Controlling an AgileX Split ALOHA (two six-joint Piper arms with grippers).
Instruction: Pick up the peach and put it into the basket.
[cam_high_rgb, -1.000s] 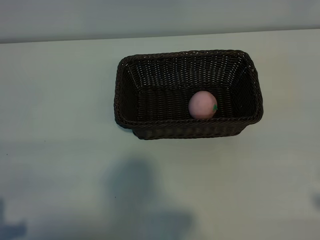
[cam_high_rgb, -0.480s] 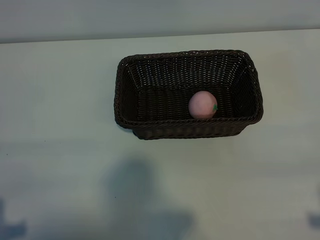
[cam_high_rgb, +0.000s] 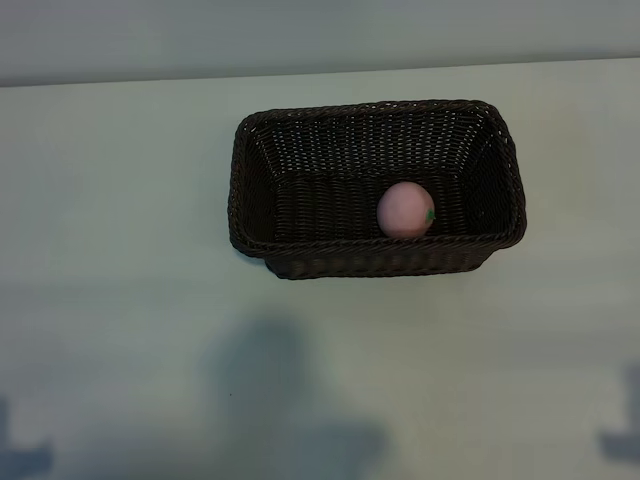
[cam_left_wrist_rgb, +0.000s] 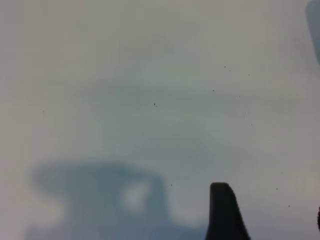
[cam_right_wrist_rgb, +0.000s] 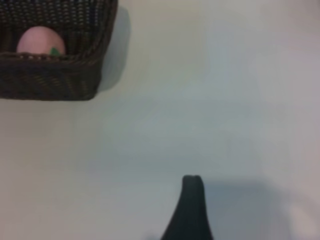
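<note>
The pink peach (cam_high_rgb: 405, 210) lies inside the dark brown woven basket (cam_high_rgb: 300, 150), against its near wall toward the right end, green leaf mark facing right. Neither arm appears in the exterior view. In the right wrist view the peach (cam_right_wrist_rgb: 39, 41) shows over the rim of the basket (cam_right_wrist_rgb: 50, 75), far from the one dark finger (cam_right_wrist_rgb: 192, 207) of my right gripper, which hangs over bare table with nothing in it. The left wrist view shows only pale table and one dark finger (cam_left_wrist_rgb: 223, 212) of my left gripper, also holding nothing.
The basket stands on a pale table (cam_high_rgb: 120, 250) whose far edge meets a grey wall (cam_high_rgb: 300, 35). Soft shadows of the arms fall on the table's near side (cam_high_rgb: 270, 400), with another at the lower right edge (cam_high_rgb: 620, 440).
The shadow at the lower right edge of the exterior view has shifted down and grown a little. The peach and basket have not moved.
</note>
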